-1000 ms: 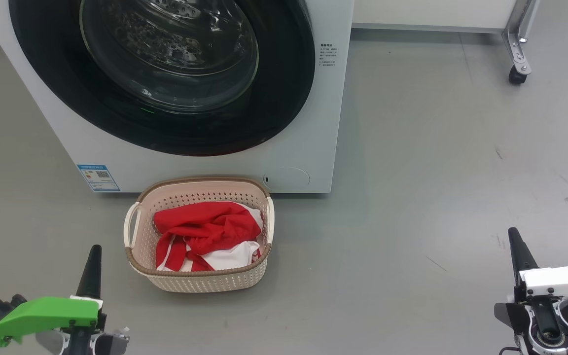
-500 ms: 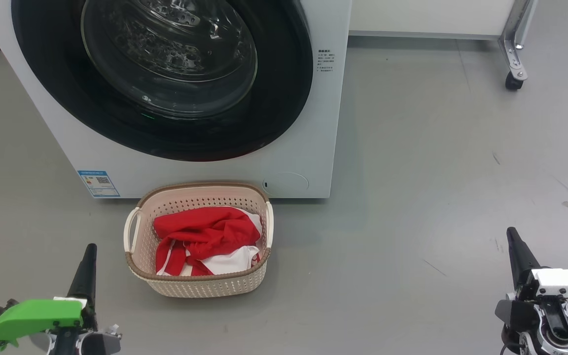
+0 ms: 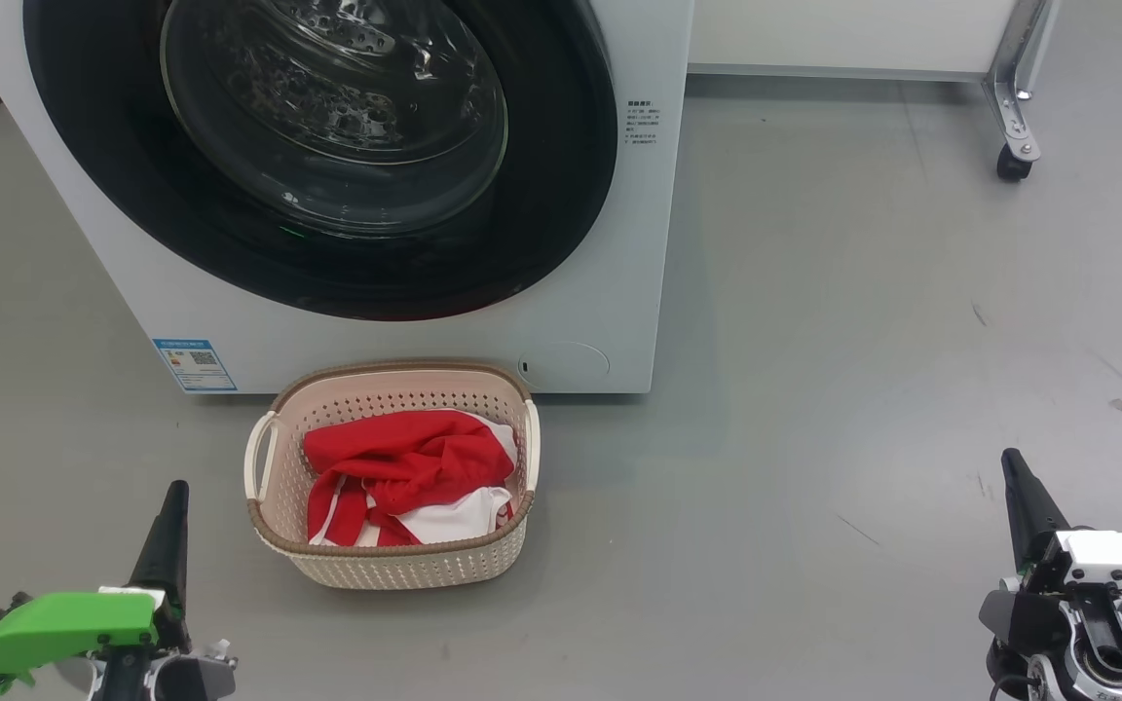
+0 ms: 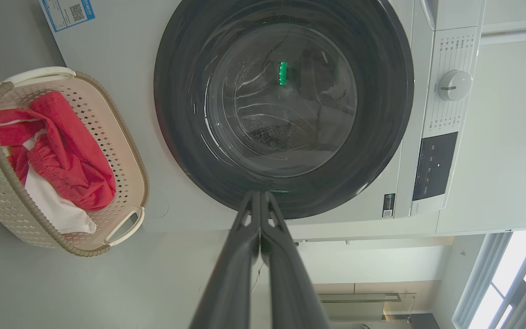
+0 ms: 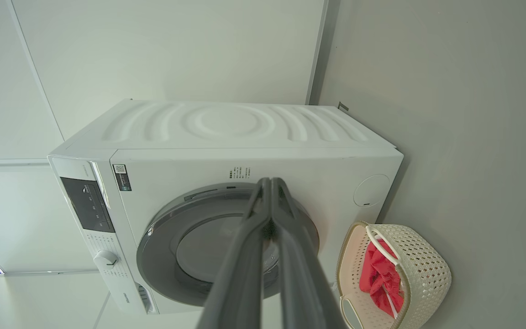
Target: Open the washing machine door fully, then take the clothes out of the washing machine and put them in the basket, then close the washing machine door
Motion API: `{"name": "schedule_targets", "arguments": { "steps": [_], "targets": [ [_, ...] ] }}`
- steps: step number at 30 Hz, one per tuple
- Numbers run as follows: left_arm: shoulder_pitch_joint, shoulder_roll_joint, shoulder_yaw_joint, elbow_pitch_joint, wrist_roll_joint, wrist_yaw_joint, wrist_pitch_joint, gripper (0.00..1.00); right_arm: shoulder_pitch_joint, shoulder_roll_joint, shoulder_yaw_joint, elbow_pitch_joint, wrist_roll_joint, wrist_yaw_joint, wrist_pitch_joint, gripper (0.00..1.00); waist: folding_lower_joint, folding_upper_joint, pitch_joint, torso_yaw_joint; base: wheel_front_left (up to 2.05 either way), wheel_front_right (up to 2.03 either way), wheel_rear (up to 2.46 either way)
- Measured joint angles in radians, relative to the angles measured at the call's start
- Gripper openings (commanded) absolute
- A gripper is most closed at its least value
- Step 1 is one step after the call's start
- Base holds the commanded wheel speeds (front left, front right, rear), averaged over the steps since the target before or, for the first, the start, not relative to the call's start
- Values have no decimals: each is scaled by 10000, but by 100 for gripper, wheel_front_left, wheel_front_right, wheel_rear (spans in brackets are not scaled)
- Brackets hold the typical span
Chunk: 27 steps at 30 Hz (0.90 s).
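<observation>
The door lies flush on the washer, far and left of centre. The clothes are in the basket, which stands on the floor just in front of the washer, its long axis running left to right. The left tool, fingers pressed together and empty, is near and just left of the basket. The right tool, likewise closed and empty, is well apart at the near right. So the left arm is the nearer to basket and door. There is one washer, one door, one basket and two tools. The clothes make one heap; how many garments I cannot tell. Nothing seems left to do.
</observation>
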Motion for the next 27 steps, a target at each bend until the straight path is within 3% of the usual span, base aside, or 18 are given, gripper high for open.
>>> {"name": "schedule_targets", "arguments": {
  "steps": [27],
  "targets": [
    [0,2,6,-17,0,-2,0,0,0,2,4,-35,40,0,-2,0,0,0,2,0,0,0,0]
  ]
}}
